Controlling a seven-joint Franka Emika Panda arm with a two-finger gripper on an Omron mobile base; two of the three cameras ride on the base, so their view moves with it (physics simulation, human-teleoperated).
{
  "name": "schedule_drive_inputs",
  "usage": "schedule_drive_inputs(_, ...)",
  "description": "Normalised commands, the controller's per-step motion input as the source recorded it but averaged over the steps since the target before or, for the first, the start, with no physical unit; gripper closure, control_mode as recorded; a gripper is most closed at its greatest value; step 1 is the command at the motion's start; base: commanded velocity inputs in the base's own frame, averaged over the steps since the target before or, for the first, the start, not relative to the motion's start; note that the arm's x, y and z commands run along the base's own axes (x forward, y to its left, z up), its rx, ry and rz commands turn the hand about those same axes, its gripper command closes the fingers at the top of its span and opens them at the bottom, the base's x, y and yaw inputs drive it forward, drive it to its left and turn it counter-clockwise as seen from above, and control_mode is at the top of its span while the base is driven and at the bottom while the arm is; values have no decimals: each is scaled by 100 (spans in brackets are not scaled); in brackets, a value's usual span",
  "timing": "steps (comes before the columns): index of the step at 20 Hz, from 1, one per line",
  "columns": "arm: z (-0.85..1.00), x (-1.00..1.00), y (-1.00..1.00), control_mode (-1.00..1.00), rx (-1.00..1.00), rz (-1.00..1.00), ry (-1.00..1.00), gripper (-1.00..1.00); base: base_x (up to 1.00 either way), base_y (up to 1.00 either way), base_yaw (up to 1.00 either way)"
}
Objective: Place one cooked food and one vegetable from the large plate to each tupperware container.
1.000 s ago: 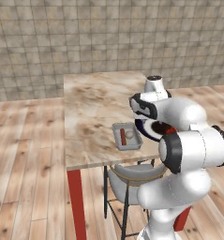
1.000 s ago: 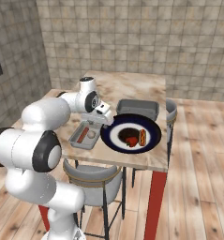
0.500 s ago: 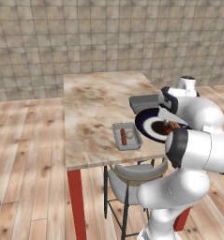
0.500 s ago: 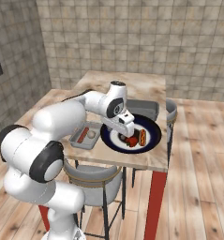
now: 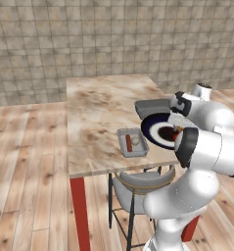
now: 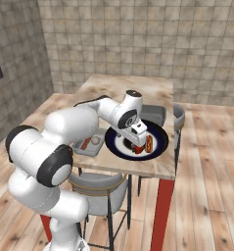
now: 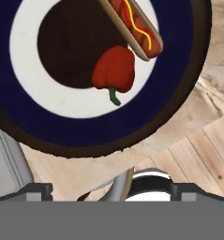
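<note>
You had the gripper (image 6: pixel 138 142) hanging over the large plate (image 7: pixel 19 119), jaws spread wide and pinching nothing. The plate sat near the counter (image 5: pixel 96 115) edge closest to the robot, with a red bell pepper (image 7: pixel 114 69) and a hot dog (image 7: pixel 134 29) lying side by side at the edge of its dark centre, touching or nearly so. One tupperware container (image 5: pixel 133 142) lay just left of the plate and already held food; the second (image 5: pixel 152 107) sat just behind the plate, and you could not tell what it held.

The pepper looked light, hollow and glossy, so it would likely have slid under a shallow pinch; you would have done best to close across its broad body rather than the thin green stem. The hot dog looked soft, its bun easily crushed, and it wanted a gentle hold across the middle of its width. Because the two lay so close, a descent on either risked nudging the other.
</note>
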Motion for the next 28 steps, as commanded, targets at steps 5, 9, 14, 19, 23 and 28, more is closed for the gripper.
schedule_drive_inputs(5, -2, 24, -16, -100, 0, -1, 9, -100, 0, 0, 0)
schedule_drive_inputs(9, -14, 0, -16, -100, 0, -4, 9, -100, 0, 0, 0)
schedule_drive_inputs(14, -36, 2, -3, -100, 0, -4, 1, -100, 0, 0, 0)
schedule_drive_inputs(19, -42, 15, -4, -100, -1, -1, 0, -100, 0, 0, 0)
schedule_drive_inputs(23, -32, 9, -8, -100, -1, 0, 0, -100, 0, 0, 0)
schedule_drive_inputs(28, -11, 5, -9, -100, 0, 0, 0, -100, 0, 0, 0)
